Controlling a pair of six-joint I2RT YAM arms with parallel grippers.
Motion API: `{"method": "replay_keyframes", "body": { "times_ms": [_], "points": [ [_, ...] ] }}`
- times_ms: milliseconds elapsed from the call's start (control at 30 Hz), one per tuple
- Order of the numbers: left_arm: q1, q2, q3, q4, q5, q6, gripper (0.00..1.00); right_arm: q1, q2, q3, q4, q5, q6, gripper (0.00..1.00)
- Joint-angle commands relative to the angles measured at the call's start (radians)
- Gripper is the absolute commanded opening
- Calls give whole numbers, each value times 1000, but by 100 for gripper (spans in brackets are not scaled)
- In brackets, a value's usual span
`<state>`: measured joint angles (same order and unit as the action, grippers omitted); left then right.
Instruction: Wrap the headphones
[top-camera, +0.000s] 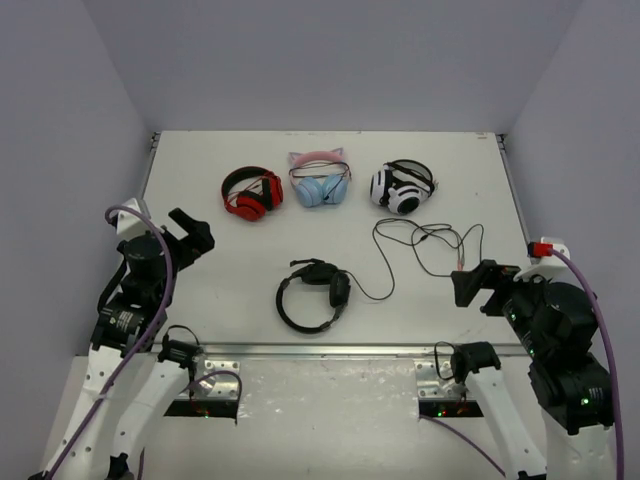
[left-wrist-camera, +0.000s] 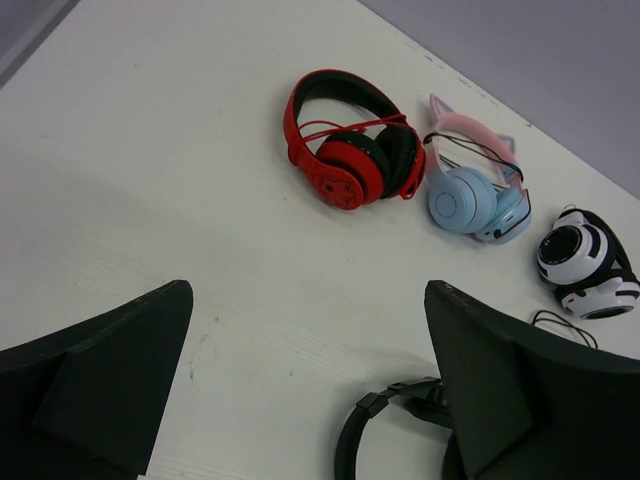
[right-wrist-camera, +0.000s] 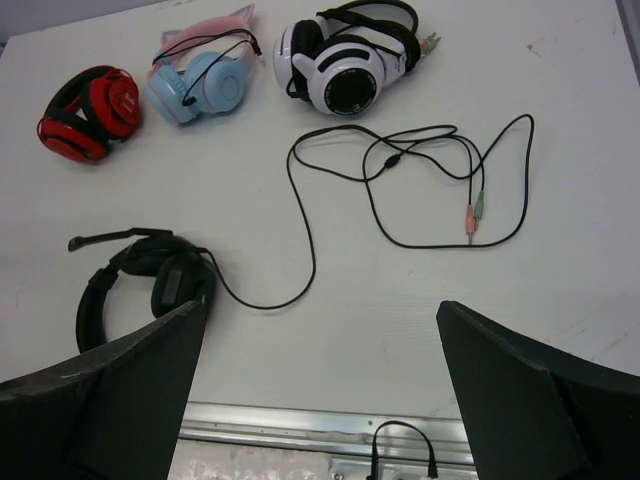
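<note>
Both grippers wide open from where I sit, nothing between fingers. Left gripper (left-wrist-camera: 308, 300) hangs over table (top-camera: 200, 160), touching nothing. Right gripper (right-wrist-camera: 322, 312) equally spread, above near table edge. Headphones (top-camera: 310, 295) lie flat mid-table near front rail, between arms. Cable (top-camera: 420, 245) trails right in loose loops, near right gripper. Red pair (top-camera: 252, 192), blue cat-ear pair (top-camera: 319, 185), white-and-black pair (top-camera: 402, 186) in row at far side.
</note>
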<state>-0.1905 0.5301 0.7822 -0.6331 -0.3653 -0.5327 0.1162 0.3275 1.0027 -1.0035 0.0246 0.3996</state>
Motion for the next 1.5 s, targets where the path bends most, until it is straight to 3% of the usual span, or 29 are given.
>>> {"method": "replay_keyframes", "body": {
  "times_ms": [0, 167, 267, 367, 500, 533, 600, 633, 733, 767, 867, 1167, 1300, 1433, 1467],
  "points": [
    [-4, 21, 44, 0, -33, -18, 100, 7, 10, 10, 42, -5, -8, 99],
    [-3, 90, 161, -171, 58, -121, 100, 7, -5, -15, 135, -159, 1, 99],
    [-6, 74, 24, -24, 294, -150, 100, 7, 30, -53, 164, -227, 16, 99],
    [-100, 113, -102, -42, 263, -240, 100, 7, 154, -23, 134, -206, 38, 99],
    [-435, 140, -135, -141, -31, -566, 100, 5, 222, -15, 180, -308, 35, 99],
    [-572, 159, -146, -151, -97, -622, 100, 7, 220, -21, 192, -321, 35, 99],
    [-715, 284, -162, -172, -162, -794, 100, 7, 217, -39, 212, -319, 39, 99],
    [-856, 345, -146, -189, -229, -863, 100, 7, 216, -44, 213, -304, 38, 99],
    [-1002, 725, 18, -449, -302, -1137, 100, 7, 216, -58, 192, -264, 28, 99],
    [-1017, 784, 63, -497, -307, -1217, 100, 7, 211, -61, 187, -259, 24, 99],
    [-1050, 950, 166, -568, -307, -1256, 100, 7, 187, -72, 187, -250, 15, 99],
    [-1052, 1099, 178, -415, -284, -1218, 97, 42, 174, -75, 195, -262, 5, 99],
    [-1040, 1143, 163, -341, -250, -1169, 86, 60, 159, -76, 197, -227, 2, 99],
    [-992, 1170, 106, -240, -196, -1129, 58, 60, 157, -87, 203, -236, 5, 99],
    [-982, 1160, 86, -219, -183, -1119, 37, 60, 157, -87, 203, -241, 7, 99]
  ]
}}
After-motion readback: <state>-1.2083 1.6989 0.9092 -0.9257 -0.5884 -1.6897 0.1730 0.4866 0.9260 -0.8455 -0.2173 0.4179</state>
